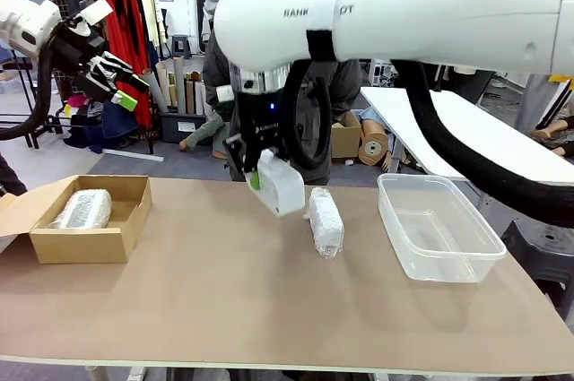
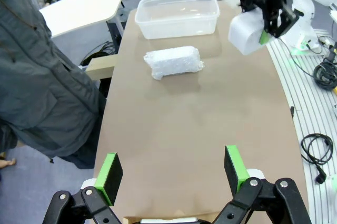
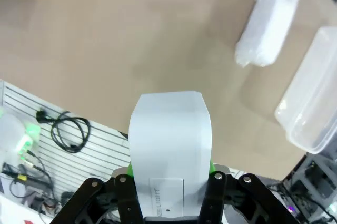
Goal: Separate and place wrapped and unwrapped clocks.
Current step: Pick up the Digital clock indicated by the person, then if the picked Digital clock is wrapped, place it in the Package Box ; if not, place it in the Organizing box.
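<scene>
as it clamps the bare clock (image 1: 281, 186), the right hand (image 1: 258, 175) hangs, seemingly tilted, midair.

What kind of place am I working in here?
Probably an indoor workshop or lab, not a home: a clothes rack and rolled tubes stand behind the brown table, and cables lie on the floor.

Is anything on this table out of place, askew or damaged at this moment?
Nothing looks damaged or spilled. One wrapped clock lies loose on the table, between the cardboard box and the clear tub. The bare clock hangs tilted in the right gripper.
</scene>
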### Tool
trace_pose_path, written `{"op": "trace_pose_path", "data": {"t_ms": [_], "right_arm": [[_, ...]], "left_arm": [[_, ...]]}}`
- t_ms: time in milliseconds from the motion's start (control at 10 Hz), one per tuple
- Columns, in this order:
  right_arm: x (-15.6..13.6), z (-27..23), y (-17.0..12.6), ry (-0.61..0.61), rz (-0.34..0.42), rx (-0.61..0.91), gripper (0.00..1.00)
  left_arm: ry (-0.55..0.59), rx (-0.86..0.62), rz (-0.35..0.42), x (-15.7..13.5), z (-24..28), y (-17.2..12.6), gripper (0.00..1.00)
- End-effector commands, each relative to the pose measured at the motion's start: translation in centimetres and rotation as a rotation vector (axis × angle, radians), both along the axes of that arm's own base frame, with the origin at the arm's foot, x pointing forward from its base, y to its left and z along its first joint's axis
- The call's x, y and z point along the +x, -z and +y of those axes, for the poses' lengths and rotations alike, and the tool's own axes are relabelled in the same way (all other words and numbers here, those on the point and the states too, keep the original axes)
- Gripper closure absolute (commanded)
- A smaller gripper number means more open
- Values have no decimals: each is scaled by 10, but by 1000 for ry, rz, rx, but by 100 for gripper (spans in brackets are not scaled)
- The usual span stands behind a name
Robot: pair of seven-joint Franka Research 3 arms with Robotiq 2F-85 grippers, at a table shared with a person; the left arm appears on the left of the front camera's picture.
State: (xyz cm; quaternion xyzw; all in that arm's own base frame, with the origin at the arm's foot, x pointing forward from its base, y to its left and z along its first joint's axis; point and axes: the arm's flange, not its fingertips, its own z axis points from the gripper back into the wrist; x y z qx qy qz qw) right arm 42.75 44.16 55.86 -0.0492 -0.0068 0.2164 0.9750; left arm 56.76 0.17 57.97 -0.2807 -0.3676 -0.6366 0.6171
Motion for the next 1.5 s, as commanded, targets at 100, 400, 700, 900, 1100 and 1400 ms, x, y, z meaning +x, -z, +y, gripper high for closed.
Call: {"op": "trace_pose_path", "data": {"t_ms": [100,400,700,900,1100,1400], "right_arm": [[-1,-1,-48,10,-76,53,100],[-6,-10,-67,47,-116,69,100],[-1,-4,-62,11,-87,81,100],[-1,-4,-62,11,-87,81,100],[-1,-4,-62,11,-87,81,100],[-1,-4,-62,11,-87,81,100]], "left_arm": [[2,-2,1,-2,0,-1,0],[2,-2,1,-2,0,-1,0],[2,-2,1,-2,0,-1,0],[2,-2,1,-2,0,-1,0],[2,-2,1,-2,0,-1,0],[2,-2,1,-2,0,-1,0]]}}
